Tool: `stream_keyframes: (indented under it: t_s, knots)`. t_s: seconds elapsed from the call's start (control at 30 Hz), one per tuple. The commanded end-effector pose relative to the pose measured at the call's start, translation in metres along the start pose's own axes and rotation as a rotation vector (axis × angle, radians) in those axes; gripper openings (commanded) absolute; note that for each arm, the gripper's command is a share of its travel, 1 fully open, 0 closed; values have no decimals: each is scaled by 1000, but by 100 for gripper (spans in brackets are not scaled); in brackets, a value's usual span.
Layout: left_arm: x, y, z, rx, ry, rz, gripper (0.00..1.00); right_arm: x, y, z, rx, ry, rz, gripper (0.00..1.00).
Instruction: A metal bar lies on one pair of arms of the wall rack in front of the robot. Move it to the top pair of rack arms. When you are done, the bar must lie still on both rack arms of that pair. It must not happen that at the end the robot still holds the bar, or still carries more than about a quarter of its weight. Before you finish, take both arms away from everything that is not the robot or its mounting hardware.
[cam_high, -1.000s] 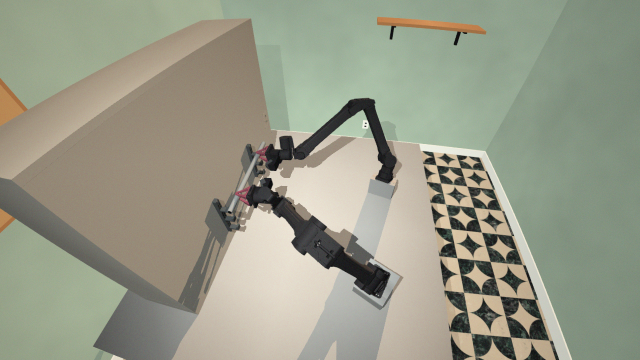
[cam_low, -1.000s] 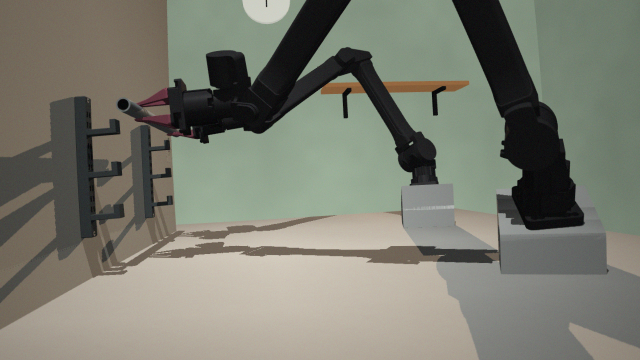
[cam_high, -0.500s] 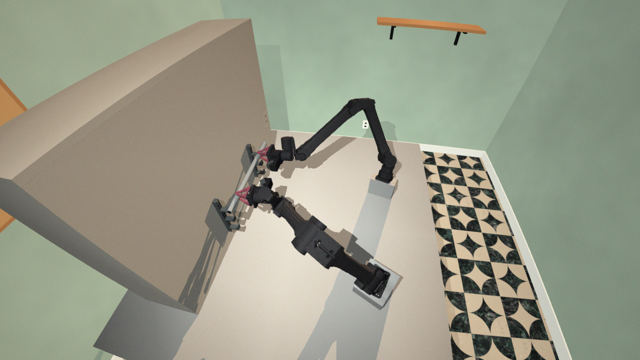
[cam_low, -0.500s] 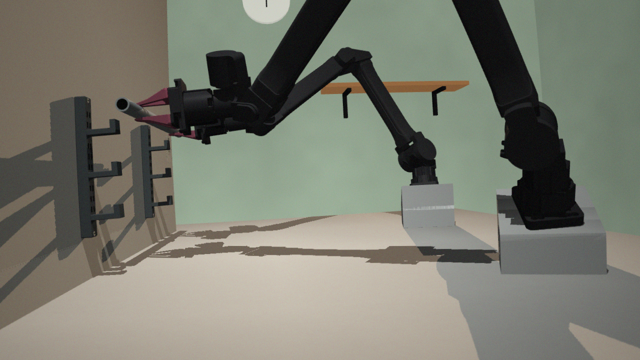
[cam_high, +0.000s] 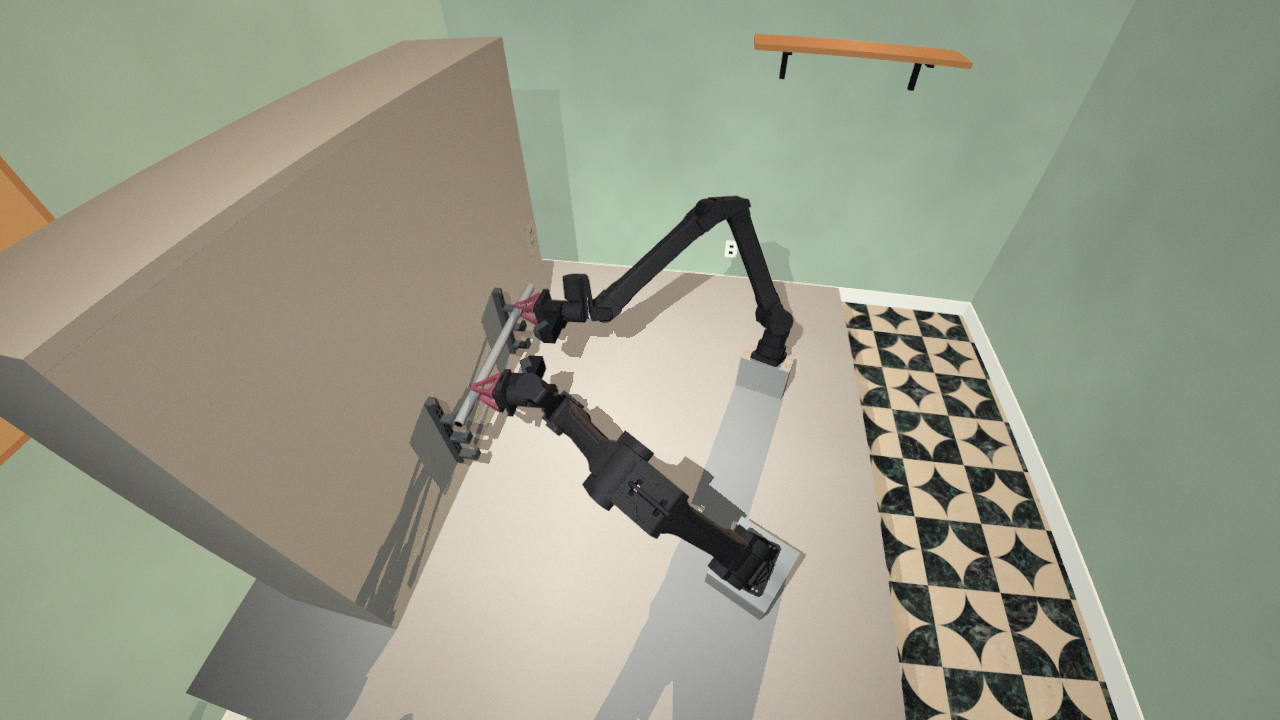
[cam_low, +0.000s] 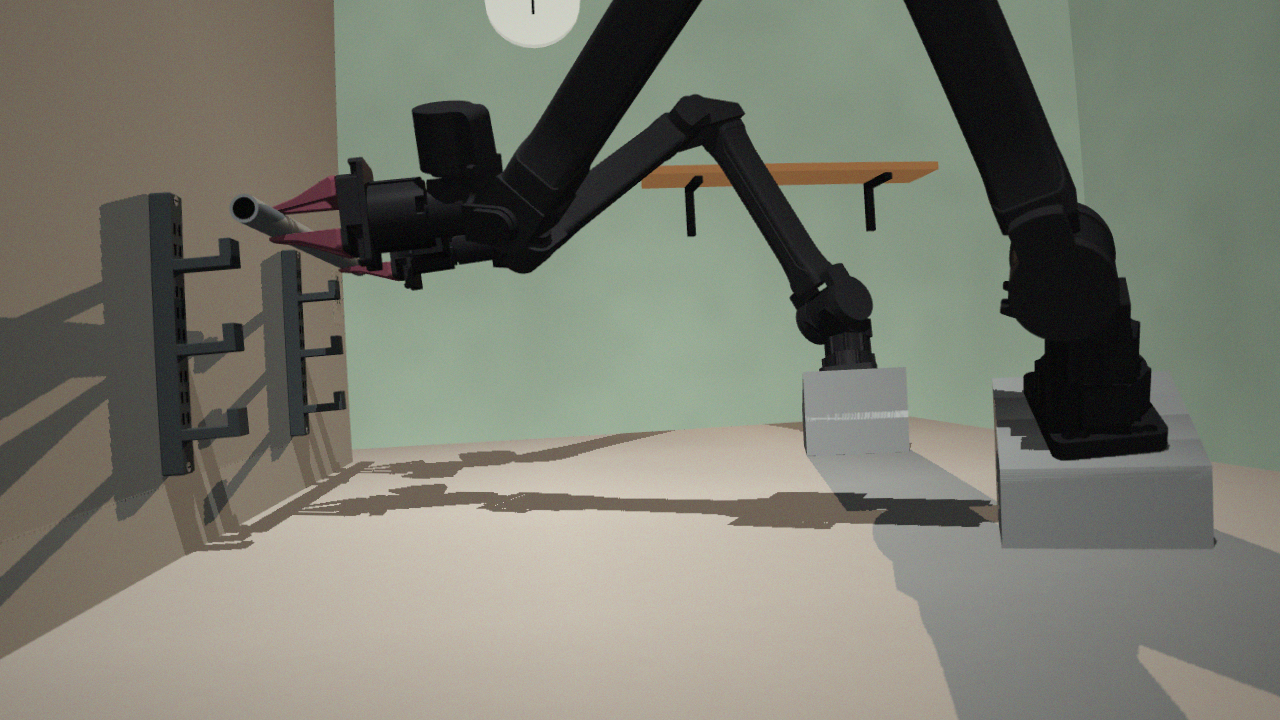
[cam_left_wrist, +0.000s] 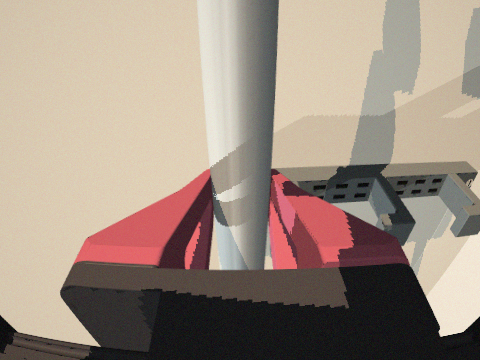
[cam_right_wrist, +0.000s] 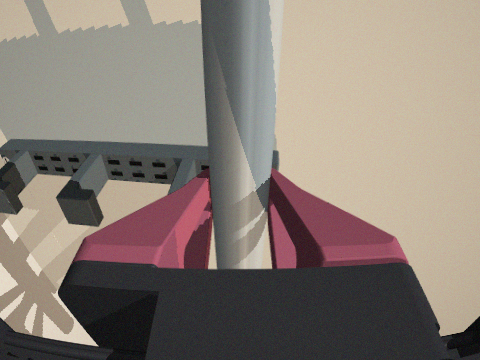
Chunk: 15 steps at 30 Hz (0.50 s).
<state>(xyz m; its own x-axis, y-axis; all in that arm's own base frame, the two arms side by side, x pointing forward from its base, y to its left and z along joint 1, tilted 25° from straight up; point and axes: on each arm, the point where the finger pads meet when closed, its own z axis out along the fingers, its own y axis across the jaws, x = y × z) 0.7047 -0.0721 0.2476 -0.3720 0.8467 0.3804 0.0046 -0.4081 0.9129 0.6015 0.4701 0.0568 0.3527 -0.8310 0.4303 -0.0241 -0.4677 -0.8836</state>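
The metal bar is held off the rack, lengthwise across both posts. In the exterior view it shows above the top rack arms, with a gap at the near post. My left gripper is shut on the bar just inside the near post. My right gripper is shut on it near the far post. Whether the bar's far part is straight above its top rack arm is hard to tell.
The middle rack arms and bottom rack arms bear nothing. The wall panel stands close behind the posts. The arms' grey base blocks stand across from it. An orange shelf hangs on the far wall.
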Motion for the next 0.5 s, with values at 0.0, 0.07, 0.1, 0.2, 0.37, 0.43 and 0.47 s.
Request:
stream_keyframes:
  t_s: [0.0,0.07,0.1,0.2,0.37,0.43,0.47]
  knots:
    - [-1,61,5,-95,4,-39,0,-10,-55,-8,102,-14,20,0]
    - [-1,61,4,-95,4,-39,0,-10,-55,-9,102,-14,20,0]
    - [-1,61,4,-95,4,-39,0,-10,-55,-9,102,-14,20,0]
    - [-1,61,3,-95,4,-39,0,-10,-55,-9,102,-14,20,0]
    - [-1,61,2,-95,4,-39,0,-10,-55,-10,102,-14,20,0]
    - [-1,61,1,-95,4,-39,0,-10,-54,-10,102,-14,20,0]
    - [-1,61,1,-95,4,-39,0,-10,-54,-10,102,-14,20,0]
